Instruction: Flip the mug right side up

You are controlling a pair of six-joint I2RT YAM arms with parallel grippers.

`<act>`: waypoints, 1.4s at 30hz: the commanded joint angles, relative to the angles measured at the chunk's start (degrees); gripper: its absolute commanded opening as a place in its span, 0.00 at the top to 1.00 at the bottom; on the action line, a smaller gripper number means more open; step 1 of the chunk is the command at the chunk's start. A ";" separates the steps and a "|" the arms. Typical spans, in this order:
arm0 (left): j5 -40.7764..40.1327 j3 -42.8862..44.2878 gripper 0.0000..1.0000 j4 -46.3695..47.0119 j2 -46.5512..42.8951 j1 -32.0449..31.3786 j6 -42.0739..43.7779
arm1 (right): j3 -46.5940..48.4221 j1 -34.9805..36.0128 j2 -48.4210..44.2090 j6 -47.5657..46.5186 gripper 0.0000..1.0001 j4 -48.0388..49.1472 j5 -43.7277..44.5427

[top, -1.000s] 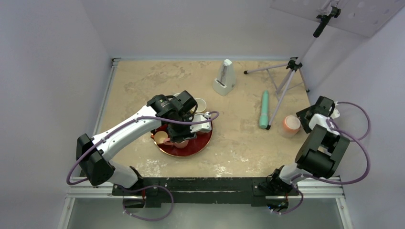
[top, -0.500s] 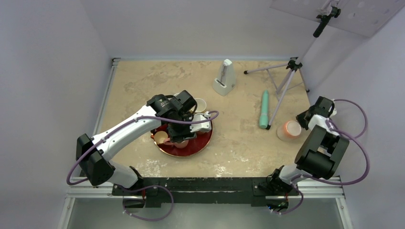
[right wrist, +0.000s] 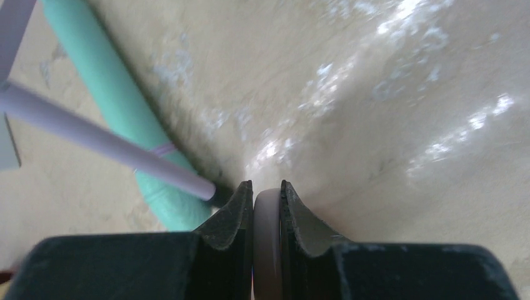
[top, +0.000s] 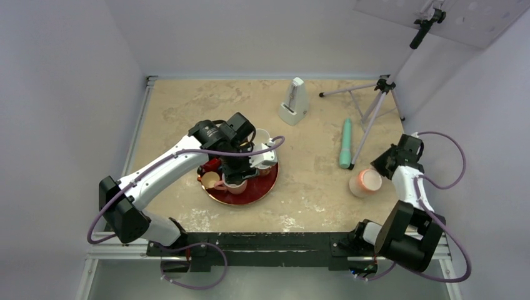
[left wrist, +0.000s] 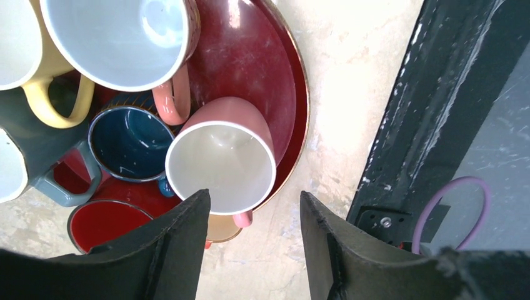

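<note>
Flipping looks underway: right pincer (right wrist: 267,190) clenched on the mug (top: 365,182) near the tripod (top: 382,85). Next, set it upright and release.

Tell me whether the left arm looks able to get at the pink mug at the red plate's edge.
Probably yes: the left gripper is open right over the pink mug, nothing between them. The blue mug close beside it may crowd one finger.

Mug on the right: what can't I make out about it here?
Right wrist: only a sliver of the mug's handle shows in the right tool; the rest is cut off by the bottom edge.
Top: too small to tell mouth from base; handle unseen.
Left wrist: not in view.
</note>
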 commanded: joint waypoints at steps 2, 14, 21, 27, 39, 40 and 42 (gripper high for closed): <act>8.48 3.74 0.39 3.56 -0.88 2.31 -6.31 | 3.42 8.89 -4.85 3.09 1.00 -4.67 -2.12; 37.00 4.72 0.26 24.46 1.91 9.37 -37.56 | 1.21 22.42 -20.24 13.63 1.00 -2.06 -11.78; 44.83 5.13 0.22 43.11 10.10 8.93 -54.22 | 3.24 25.62 -24.29 20.07 1.00 9.80 -19.57; 48.98 7.21 0.18 55.64 15.79 5.91 -62.50 | 4.83 27.50 -25.00 24.95 1.00 18.09 -21.62; 51.10 9.41 0.17 66.55 22.33 5.00 -72.20 | 5.54 29.97 -24.16 31.90 1.00 29.31 -21.13; 51.40 9.43 0.18 67.25 22.78 4.87 -73.41 | 5.82 30.15 -23.96 32.09 1.00 29.43 -21.05; 52.10 9.49 0.20 71.04 23.22 4.76 -75.10 | 5.94 30.63 -23.38 32.34 1.00 29.70 -20.83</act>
